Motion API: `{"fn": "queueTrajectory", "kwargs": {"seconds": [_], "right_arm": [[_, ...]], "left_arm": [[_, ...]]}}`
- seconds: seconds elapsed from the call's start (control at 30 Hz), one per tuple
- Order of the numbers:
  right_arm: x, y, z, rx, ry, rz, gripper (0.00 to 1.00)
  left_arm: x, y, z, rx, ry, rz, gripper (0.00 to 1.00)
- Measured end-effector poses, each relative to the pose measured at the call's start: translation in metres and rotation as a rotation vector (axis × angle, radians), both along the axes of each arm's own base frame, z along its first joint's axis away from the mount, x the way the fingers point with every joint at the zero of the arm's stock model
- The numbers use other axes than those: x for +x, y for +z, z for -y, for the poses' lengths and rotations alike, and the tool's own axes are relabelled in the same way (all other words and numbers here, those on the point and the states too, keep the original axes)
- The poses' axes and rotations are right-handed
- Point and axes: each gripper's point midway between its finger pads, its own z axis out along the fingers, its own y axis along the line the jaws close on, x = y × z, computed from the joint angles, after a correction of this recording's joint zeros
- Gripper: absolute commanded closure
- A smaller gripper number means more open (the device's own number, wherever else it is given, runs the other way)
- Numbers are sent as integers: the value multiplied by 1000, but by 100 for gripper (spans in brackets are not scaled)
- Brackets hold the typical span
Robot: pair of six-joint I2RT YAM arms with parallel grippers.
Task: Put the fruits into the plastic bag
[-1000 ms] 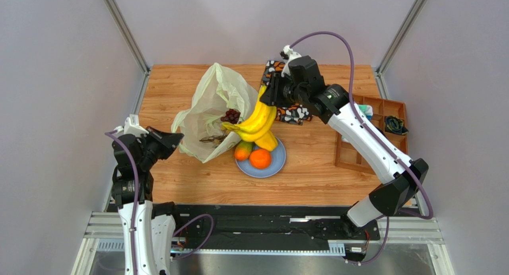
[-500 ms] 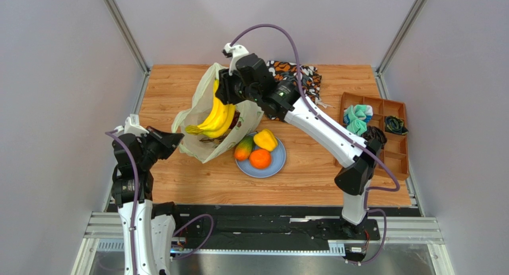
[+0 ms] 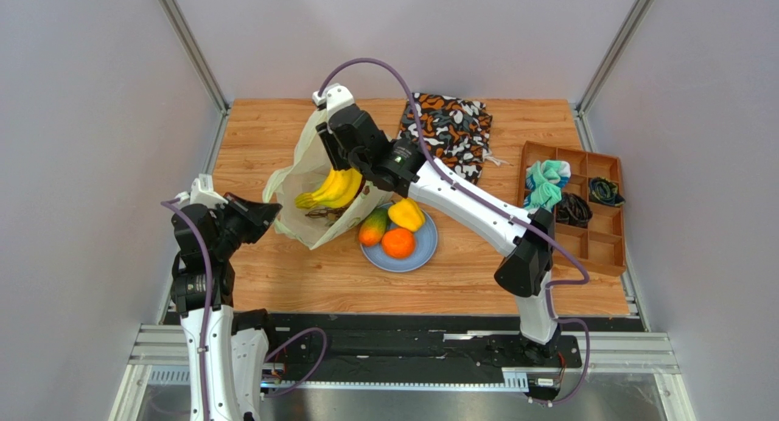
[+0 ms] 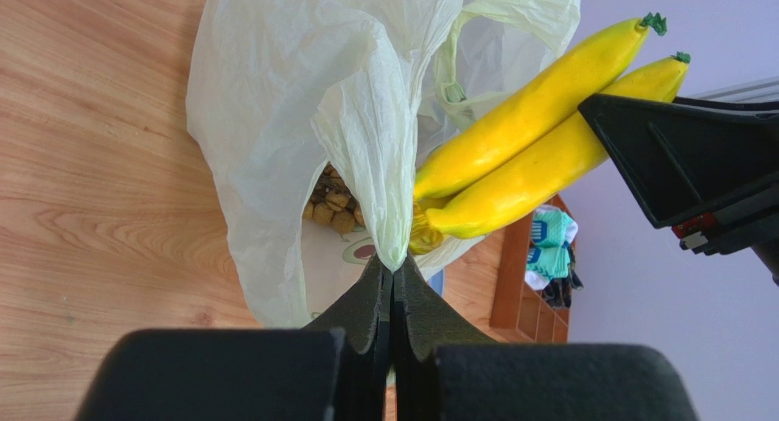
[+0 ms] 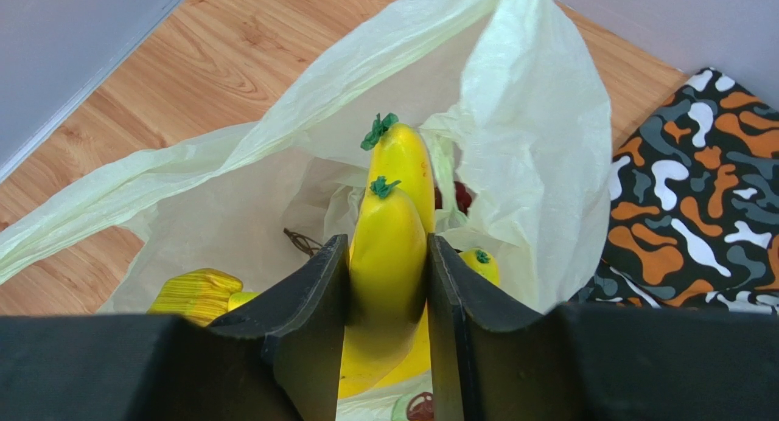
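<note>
The pale yellow-green plastic bag (image 3: 311, 161) lies open at the table's left. My left gripper (image 3: 270, 209) is shut on a pinch of its near edge (image 4: 391, 257) and holds the mouth up. My right gripper (image 5: 386, 248) is shut on the bunch of yellow bananas (image 5: 395, 197), which hangs in the bag's mouth (image 3: 331, 189). Tan-green grapes (image 4: 331, 205) lie inside the bag. On the blue plate (image 3: 426, 250) to the right of the bag sit a red-green mango (image 3: 372, 227), an orange (image 3: 398, 243) and a small yellow fruit (image 3: 407, 213).
An orange-black-white patterned cloth bag (image 3: 448, 129) lies at the back centre, just right of the plastic bag. A wooden compartment tray (image 3: 603, 248) with cloth items stands at the right edge. The right arm stretches across above the plate.
My right arm has swung left with the bananas, from above the plate to the bag's mouth, and lowered them in. The left gripper has kept still on the bag's edge.
</note>
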Motion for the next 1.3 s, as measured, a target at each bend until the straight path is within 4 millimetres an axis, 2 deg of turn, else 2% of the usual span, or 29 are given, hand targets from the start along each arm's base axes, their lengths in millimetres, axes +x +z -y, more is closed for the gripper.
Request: {"fn": "queueTrajectory", "kwargs": {"seconds": [0.13, 0.33, 0.43, 0.67, 0.73, 1.0, 1.07, 1.17, 1.3], "right_arm": [[-11, -9, -19, -30, 38, 26, 100], [-23, -52, -42, -102, 92, -14, 100], [-21, -71, -46, -133, 101, -36, 100], [-19, -82, -41, -164, 96, -53, 100], [-19, -88, -39, -182, 95, -65, 97], [-17, -128, -32, -276, 93, -135, 67], [-17, -130, -30, -283, 94, -141, 62], [-18, -128, -30, -283, 97, -143, 47], [-18, -125, -31, -279, 99, -142, 36]], "left_arm": [[0, 0, 0, -1, 0, 0, 100], [0, 0, 0, -4, 1, -1, 100], [0, 0, 0, -5, 1, -1, 100], [1, 3, 1, -12, 1, 9, 100], [1, 5, 1, -12, 1, 16, 100], [-2, 8, 2, -11, 1, 34, 100], [-3, 9, 2, -11, -1, 37, 100], [-3, 10, 2, -10, -2, 40, 100], [-3, 10, 2, -10, -2, 40, 100]]}}
